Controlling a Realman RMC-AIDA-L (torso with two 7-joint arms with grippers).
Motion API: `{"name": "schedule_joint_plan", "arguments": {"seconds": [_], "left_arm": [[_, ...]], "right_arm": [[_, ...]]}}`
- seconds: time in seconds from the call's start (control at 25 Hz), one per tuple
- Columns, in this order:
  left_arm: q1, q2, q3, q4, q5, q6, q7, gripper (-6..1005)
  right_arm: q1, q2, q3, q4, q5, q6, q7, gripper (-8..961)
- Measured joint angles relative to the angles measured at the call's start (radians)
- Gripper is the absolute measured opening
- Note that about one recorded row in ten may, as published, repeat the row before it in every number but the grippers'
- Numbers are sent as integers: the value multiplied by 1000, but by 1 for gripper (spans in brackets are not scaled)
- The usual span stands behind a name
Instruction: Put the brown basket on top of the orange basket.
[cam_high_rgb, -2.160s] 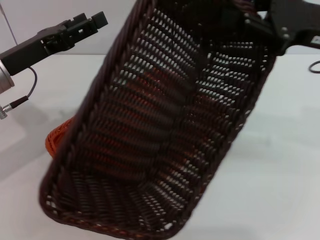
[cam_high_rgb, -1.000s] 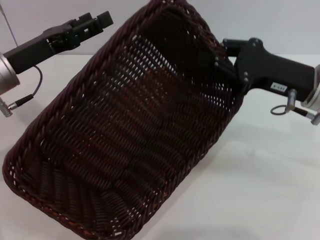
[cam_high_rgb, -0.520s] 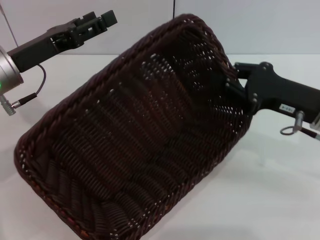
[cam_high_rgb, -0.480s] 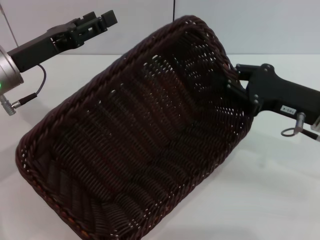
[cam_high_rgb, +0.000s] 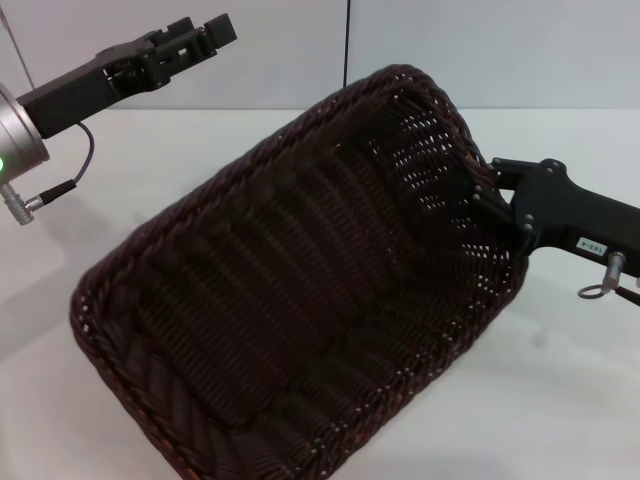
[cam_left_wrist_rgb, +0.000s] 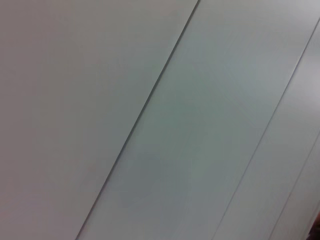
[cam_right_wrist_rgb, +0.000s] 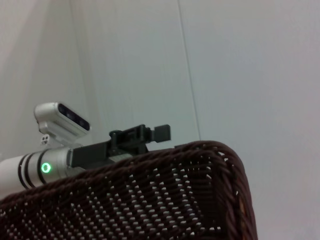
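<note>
The right gripper (cam_high_rgb: 492, 205) is seen clamped onto the short end wall of the brown basket (cam_high_rgb: 300, 310), its fingers closed over the braided rim there. The brown basket is held tilted above the white table (cam_high_rgb: 560, 400), the gripped end raised and the opposite end dipping toward the camera, the open inside turned upward. The orange basket cannot be made out beneath it. The left gripper (cam_high_rgb: 205, 30) is held raised well apart at the far left, touching nothing; its fingers are parted. Grey wall panels (cam_left_wrist_rgb: 160, 120) are seen behind.
</note>
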Motion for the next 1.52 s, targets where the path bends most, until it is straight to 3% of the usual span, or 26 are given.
{"name": "schedule_joint_plan", "arguments": {"seconds": [0.64, 0.8, 1.08, 1.2, 1.32, 1.52], "left_arm": [[-4, 1, 0, 0, 0, -2, 0, 829], [0, 1, 0, -1, 1, -2, 1, 829], [4, 0, 0, -2, -2, -1, 7, 829], [9, -4, -11, -2, -5, 6, 21, 829], [26, -7, -21, -13, -50, 21, 72, 829], [50, -7, -24, -63, -169, 63, 186, 829]], "right_arm": [[4, -15, 4, -11, -33, 66, 111, 217], [10, -15, 13, -24, 34, 42, 115, 232], [13, -13, 15, -92, 117, -5, 115, 531], [-23, -8, 29, -134, 181, -12, 75, 672], [-69, -6, 49, -138, 262, -12, 4, 723], [-140, 1, 91, -129, 396, -8, -100, 723]]}}
